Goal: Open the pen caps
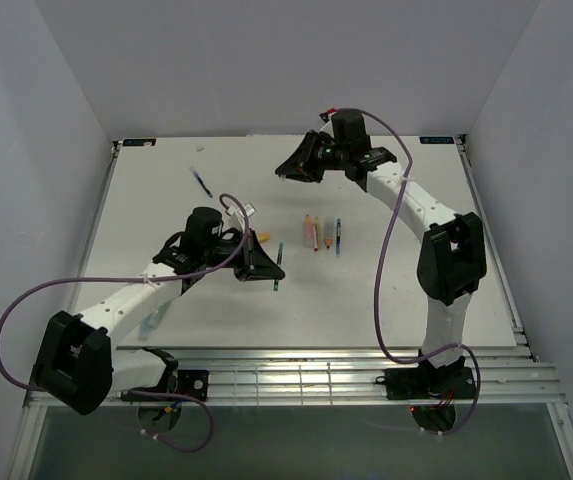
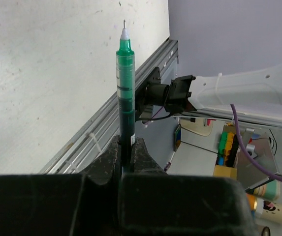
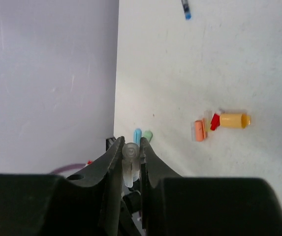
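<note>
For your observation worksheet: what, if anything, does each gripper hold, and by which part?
The left gripper pinches the green pen at the barrel end opposite its bare tip. The right gripper pinches the clear cap across its sides.

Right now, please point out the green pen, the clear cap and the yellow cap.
green pen (image 2: 125, 88), left wrist view, middle of its barrel.
clear cap (image 3: 131, 153), right wrist view, its rounded top end.
yellow cap (image 3: 234, 120), right wrist view, middle of its side.
</note>
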Action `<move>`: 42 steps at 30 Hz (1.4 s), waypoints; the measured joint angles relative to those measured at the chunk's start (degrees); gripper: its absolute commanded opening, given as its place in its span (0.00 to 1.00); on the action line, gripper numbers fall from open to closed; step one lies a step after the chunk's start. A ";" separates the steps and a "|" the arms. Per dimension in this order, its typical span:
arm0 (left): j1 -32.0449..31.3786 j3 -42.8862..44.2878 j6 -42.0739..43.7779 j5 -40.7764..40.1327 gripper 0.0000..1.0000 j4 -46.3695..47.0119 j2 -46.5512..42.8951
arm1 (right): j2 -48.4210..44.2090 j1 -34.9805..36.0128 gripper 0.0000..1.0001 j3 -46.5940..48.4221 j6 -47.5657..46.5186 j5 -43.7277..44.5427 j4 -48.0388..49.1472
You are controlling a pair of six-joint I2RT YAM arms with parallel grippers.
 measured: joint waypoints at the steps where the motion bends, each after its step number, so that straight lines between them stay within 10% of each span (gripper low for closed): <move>1: -0.20 -0.96 -0.07 0.15 0.00 -0.74 -0.98 | 0.76 -0.68 0.08 1.55 0.13 0.72 0.11; 9: -0.17 -2.01 2.01 -3.06 0.00 -8.55 -8.79 | 2.60 -0.61 0.08 2.12 -3.39 2.84 -1.51; 18: -0.02 15.63 7.63 -18.69 0.00 -24.87 -5.88 | 4.48 4.72 0.08 -9.35 -8.33 3.34 -5.86; 42: -0.02 19.61 9.97 -21.00 0.00 -28.70 -1.81 | 18.53 4.96 0.23 -0.11 -18.91 7.45 -13.29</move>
